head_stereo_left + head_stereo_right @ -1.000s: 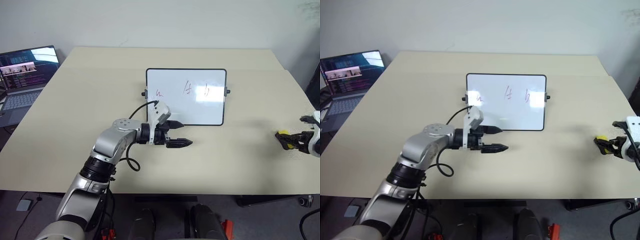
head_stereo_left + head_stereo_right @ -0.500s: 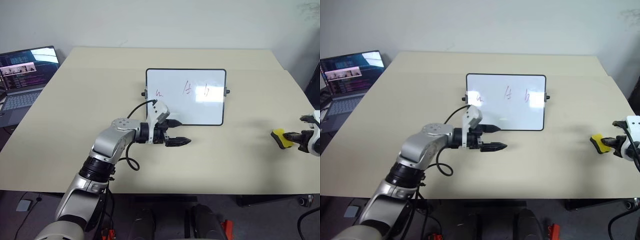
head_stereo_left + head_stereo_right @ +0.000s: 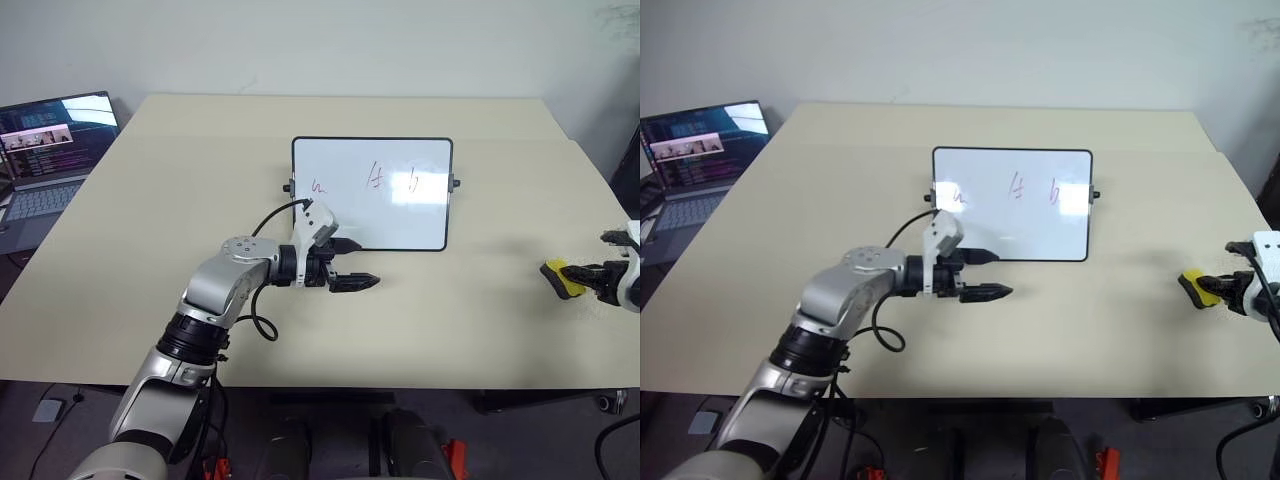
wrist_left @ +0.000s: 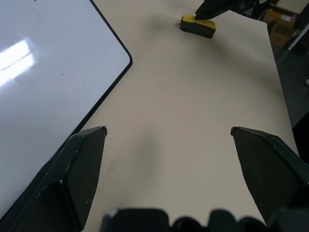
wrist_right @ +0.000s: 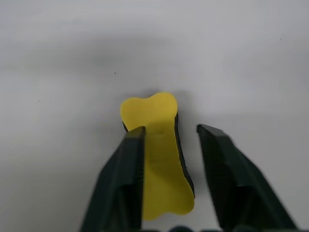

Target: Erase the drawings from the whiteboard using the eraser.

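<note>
The left gripper point(image 3: 362, 276) hangs just above the beige table point(image 3: 150, 260) with its two black fingers spread wide and nothing between them, close to the near left corner of the whiteboard. At the table's right edge the right gripper point(image 5: 169, 140) straddles the small yellow eraser with a black base point(image 5: 157, 159); one finger point(image 5: 126, 179) seems to touch the block, the other stands clear, so the jaws look parted rather than clenched. Farther back lies the glossy white, black-framed whiteboard point(image 3: 385, 195), bearing the drawings point(image 3: 376, 180): a reddish squiggle and two darker marks. An open laptop point(image 3: 45, 150) sits at the far left.
</note>
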Motion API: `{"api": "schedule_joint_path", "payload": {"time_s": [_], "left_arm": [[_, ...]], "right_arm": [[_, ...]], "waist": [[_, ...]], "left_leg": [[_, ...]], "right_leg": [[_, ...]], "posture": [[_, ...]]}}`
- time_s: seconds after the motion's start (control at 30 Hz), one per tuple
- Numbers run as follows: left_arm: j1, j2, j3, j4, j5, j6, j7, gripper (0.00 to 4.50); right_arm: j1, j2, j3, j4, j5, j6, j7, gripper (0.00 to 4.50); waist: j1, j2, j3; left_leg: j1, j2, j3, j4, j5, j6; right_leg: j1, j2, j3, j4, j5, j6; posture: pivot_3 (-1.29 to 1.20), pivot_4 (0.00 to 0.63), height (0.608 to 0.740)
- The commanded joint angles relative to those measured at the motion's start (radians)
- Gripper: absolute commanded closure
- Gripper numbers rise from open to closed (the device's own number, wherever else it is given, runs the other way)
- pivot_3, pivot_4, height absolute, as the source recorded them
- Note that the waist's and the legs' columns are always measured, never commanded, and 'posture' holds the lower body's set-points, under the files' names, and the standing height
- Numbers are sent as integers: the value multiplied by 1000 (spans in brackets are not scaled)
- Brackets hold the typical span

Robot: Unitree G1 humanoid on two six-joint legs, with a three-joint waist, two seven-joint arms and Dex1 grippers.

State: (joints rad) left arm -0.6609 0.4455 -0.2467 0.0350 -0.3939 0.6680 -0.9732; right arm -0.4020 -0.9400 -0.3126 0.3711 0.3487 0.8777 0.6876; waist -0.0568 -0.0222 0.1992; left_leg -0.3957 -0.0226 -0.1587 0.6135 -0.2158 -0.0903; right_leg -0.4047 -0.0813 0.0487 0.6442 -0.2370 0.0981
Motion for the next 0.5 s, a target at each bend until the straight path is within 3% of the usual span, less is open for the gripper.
{"api": "schedule_joint_path", "payload": {"time_s": [0.03, 0.13, 0.5], "left_arm": [[-9, 5, 26, -34, 0, -16, -1, 0], [-9, 3, 26, -35, 0, -15, 1, 0], [-4, 8, 27, -37, 5, -14, 8, 0]], "right_arm": [[-11, -32, -29, -46, 18, 12, 18, 1364], [-3, -30, -16, -54, 9, 14, 20, 322], [-3, -13, 33, -30, -12, -7, 45, 322]], "waist": [[0, 0, 0], [0, 0, 0], [0, 0, 0]], "left_leg": [[0, 0, 0, 0, 0, 0], [0, 0, 0, 0, 0, 0], [0, 0, 0, 0, 0, 0]], "right_leg": [[0, 0, 0, 0, 0, 0], [0, 0, 0, 0, 0, 0], [0, 0, 0, 0, 0, 0]], "posture": [[0, 150, 740], [0, 150, 740], [0, 150, 740]]}}
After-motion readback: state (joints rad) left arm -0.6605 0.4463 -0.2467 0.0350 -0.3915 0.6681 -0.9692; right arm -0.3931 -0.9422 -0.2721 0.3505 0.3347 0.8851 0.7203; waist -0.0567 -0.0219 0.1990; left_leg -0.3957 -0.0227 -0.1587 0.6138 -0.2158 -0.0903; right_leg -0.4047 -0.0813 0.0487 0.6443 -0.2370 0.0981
